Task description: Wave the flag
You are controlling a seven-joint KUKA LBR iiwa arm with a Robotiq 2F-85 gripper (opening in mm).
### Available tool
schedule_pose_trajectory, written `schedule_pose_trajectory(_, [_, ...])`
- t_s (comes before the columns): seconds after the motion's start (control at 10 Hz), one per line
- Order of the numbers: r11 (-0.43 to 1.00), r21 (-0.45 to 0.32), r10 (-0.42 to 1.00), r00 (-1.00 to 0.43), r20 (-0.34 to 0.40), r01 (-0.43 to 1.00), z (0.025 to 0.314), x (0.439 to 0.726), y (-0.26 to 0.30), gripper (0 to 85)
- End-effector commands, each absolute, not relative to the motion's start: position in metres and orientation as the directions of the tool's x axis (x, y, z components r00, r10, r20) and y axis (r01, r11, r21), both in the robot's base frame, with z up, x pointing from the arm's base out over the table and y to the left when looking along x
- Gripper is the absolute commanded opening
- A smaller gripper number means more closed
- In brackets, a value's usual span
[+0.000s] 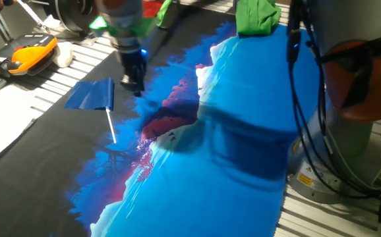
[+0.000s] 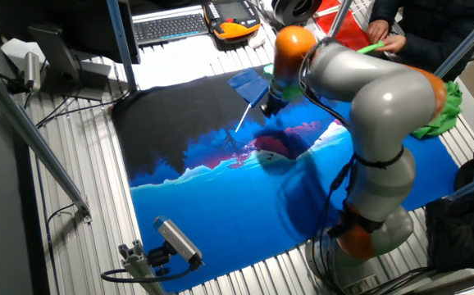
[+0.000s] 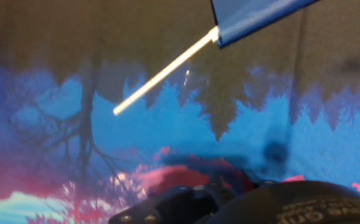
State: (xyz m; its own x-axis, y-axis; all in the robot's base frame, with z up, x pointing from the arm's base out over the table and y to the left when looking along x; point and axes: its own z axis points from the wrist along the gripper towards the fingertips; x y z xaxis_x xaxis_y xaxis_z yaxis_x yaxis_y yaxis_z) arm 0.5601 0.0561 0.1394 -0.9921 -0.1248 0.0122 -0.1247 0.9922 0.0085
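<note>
**Flag flat on the cloth, my pincer beside it**

The flag [image 1: 93,95] is a small dark blue rectangle of cloth on a thin white stick [image 1: 111,126]. It lies flat on the black part of the printed tablecloth [image 1: 230,151] that covers the worktop [image 1: 58,72], the stick running toward the near side, where the black meets the blue and pink print.

My pincer [image 1: 135,84] hangs just to the right of the flag's cloth, fingers pointing down, well above the tablecloth. It holds nothing; the fingers look close together, but I cannot tell for sure how wide they stand.

In one fixed view I see an orange and black handset [image 1: 20,56] at the far left and a bunch of green cloth [image 1: 256,16] at the far edge. The other fixed view shows my grey arm [image 2: 376,106] bent over the table, a keyboard [image 2: 170,27] beyond the cloth, a person's hand [image 2: 385,37] near a red flag [image 2: 348,29], and a camera on a stand [image 2: 175,239] at the near edge. My hand view shows only the flag's lower corner [image 3: 255,15], its stick [image 3: 164,71] slanting down to the left, and the tree print below.

I can read no writing; the yellow label [image 1: 305,179] on my base is too small.
</note>
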Motion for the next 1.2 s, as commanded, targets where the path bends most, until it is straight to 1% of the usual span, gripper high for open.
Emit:
schedule_pose_trajectory(0.0, [0.996,-0.005,-0.088,-0.996,0.015,-0.088,0.135,0.585,0.059,34.0])
schedule_pose_trajectory(0.1, [0.998,-0.011,-0.056,-0.998,0.012,-0.056,0.129,0.590,0.062,34.0])
schedule_pose_trajectory(0.2, [0.999,0.001,-0.033,-0.999,0.003,-0.033,0.123,0.595,0.063,34.0])
schedule_pose_trajectory(0.4, [1.000,0.025,-0.011,-0.999,-0.034,-0.012,0.110,0.603,0.065,34.0])
schedule_pose_trajectory(0.6, [1.000,0.026,0.004,-0.998,-0.068,0.002,0.095,0.610,0.063,34.0])
schedule_pose_trajectory(0.7, [1.000,0.028,0.006,-0.998,-0.061,0.004,0.096,0.609,0.064,34.0])
schedule_pose_trajectory(0.8, [0.999,0.037,0.009,-0.999,-0.037,0.007,0.099,0.607,0.065,34.0])
schedule_pose_trajectory(0.9, [0.997,0.068,0.026,-1.000,0.000,0.025,0.102,0.603,0.068,17.0])
schedule_pose_trajectory(1.0, [0.995,0.069,0.068,-0.997,0.024,0.070,0.104,0.598,0.071,0.0])
schedule_pose_trajectory(1.1, [0.995,0.034,0.088,-0.995,0.035,0.089,0.108,0.592,0.072,0.0])
